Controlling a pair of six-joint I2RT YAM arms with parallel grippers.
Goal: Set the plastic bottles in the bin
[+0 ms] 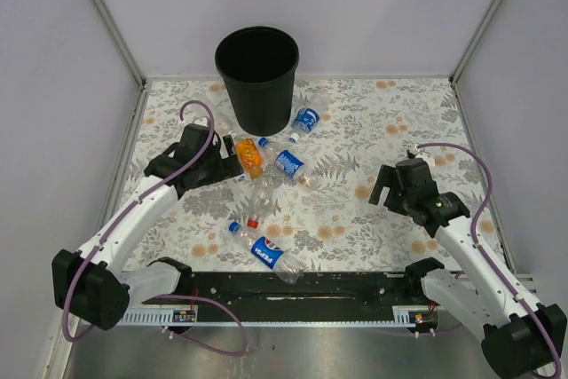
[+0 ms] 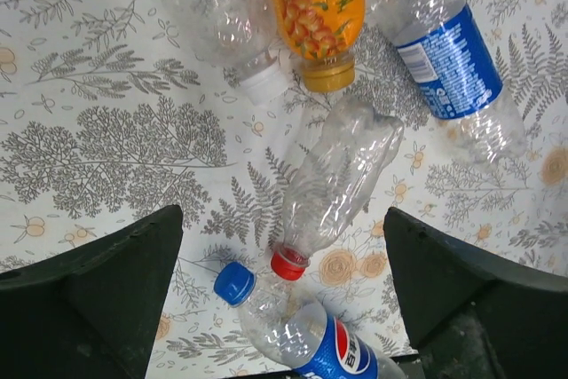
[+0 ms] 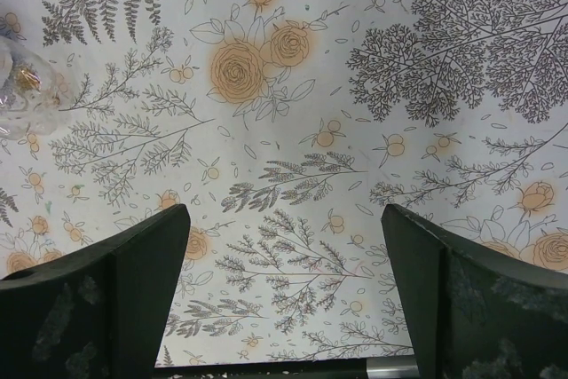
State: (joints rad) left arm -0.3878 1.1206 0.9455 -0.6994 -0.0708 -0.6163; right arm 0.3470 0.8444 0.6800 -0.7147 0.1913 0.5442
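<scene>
The black bin (image 1: 257, 77) stands at the back centre. Several plastic bottles lie on the floral cloth in front of it: an orange one (image 1: 249, 156), two blue-labelled ones (image 1: 289, 164) (image 1: 305, 121), a clear red-capped one (image 1: 259, 201) and a Pepsi one (image 1: 266, 253). My left gripper (image 1: 220, 159) is open and empty, just left of the orange bottle. Its wrist view shows the orange bottle (image 2: 315, 2), the red-capped bottle (image 2: 342, 179) and the Pepsi bottle (image 2: 311, 335) below the open left gripper (image 2: 282, 215). My right gripper (image 1: 388, 185) is open and empty over bare cloth, also in its wrist view (image 3: 284, 210).
A clear white-capped bottle (image 2: 222, 15) lies beside the orange one, and a blue-labelled bottle (image 2: 448, 59) to its right. Grey walls with metal frame posts (image 1: 106, 15) enclose the table. A clear bottle's edge (image 3: 18, 86) shows at the left of the right wrist view.
</scene>
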